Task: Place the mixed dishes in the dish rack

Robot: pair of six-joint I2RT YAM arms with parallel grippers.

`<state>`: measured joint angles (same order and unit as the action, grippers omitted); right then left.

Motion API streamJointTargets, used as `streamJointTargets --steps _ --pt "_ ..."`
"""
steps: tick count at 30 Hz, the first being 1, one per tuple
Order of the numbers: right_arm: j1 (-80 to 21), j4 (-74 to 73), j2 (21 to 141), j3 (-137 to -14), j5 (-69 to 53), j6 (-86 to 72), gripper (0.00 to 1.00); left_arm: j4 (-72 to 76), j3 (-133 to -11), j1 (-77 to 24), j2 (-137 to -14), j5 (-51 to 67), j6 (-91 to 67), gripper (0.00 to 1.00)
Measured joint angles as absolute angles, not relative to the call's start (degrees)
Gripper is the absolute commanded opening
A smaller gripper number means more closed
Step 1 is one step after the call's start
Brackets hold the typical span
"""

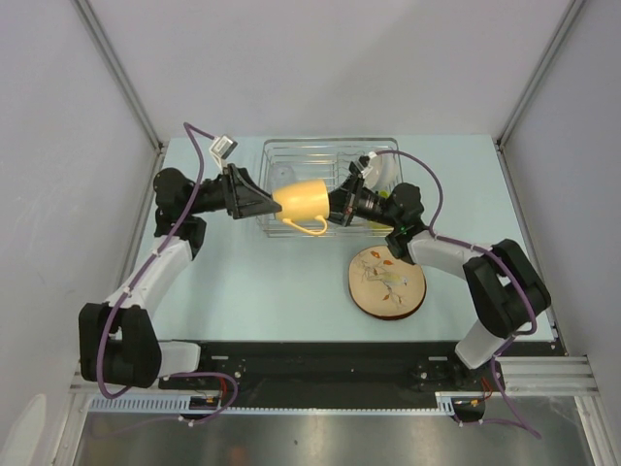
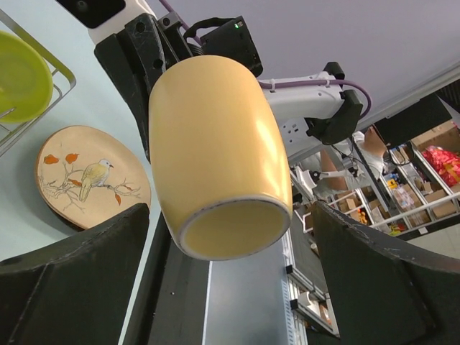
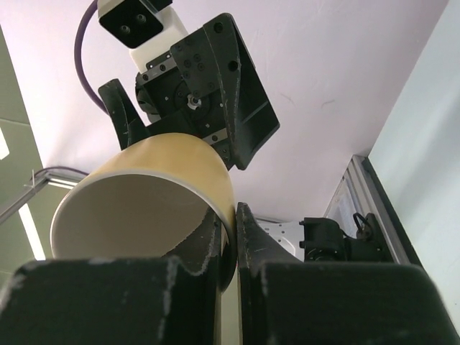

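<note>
The yellow-orange handled mug (image 1: 303, 202) hangs on its side in the air at the front edge of the chrome dish rack (image 1: 291, 153). My right gripper (image 1: 336, 206) is shut on the mug's rim, one finger inside and one outside, as the right wrist view (image 3: 230, 215) shows. My left gripper (image 1: 272, 201) is open with its fingers (image 2: 79, 273) wide on either side of the mug's base (image 2: 230, 230), not touching it. The round wooden plate with a bird and leaf pattern (image 1: 388, 282) lies on the table in front of the rack. A lime-green bowl (image 2: 21, 75) sits in the rack.
The wooden plate also shows in the left wrist view (image 2: 90, 176), to the left of the mug. Grey walls enclose the table (image 1: 243, 282) on the left, right and back. The black rail with the arm bases (image 1: 320, 364) runs along the near edge.
</note>
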<state>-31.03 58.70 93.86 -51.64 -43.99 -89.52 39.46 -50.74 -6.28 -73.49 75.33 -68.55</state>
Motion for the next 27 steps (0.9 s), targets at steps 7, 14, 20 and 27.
streamJointTargets --steps 7,14,20,27 --pt "-32.1 60.6 95.2 -51.6 -43.7 -89.7 0.00 39.4 -50.9 -7.8 -73.8 74.9 -68.4 1.00" --pt "-32.5 62.2 96.2 -51.6 -42.5 -90.0 0.00 37.1 -51.5 -8.5 -74.4 73.6 -66.9 0.95" --pt "-33.1 63.8 97.1 -51.6 -41.9 -90.3 0.00 29.4 -53.2 -9.5 -74.4 72.5 -60.9 0.70" --pt "-32.8 65.2 97.6 -51.5 -40.9 -90.4 0.00 19.1 -57.3 -10.2 -74.5 71.7 -53.5 0.31"
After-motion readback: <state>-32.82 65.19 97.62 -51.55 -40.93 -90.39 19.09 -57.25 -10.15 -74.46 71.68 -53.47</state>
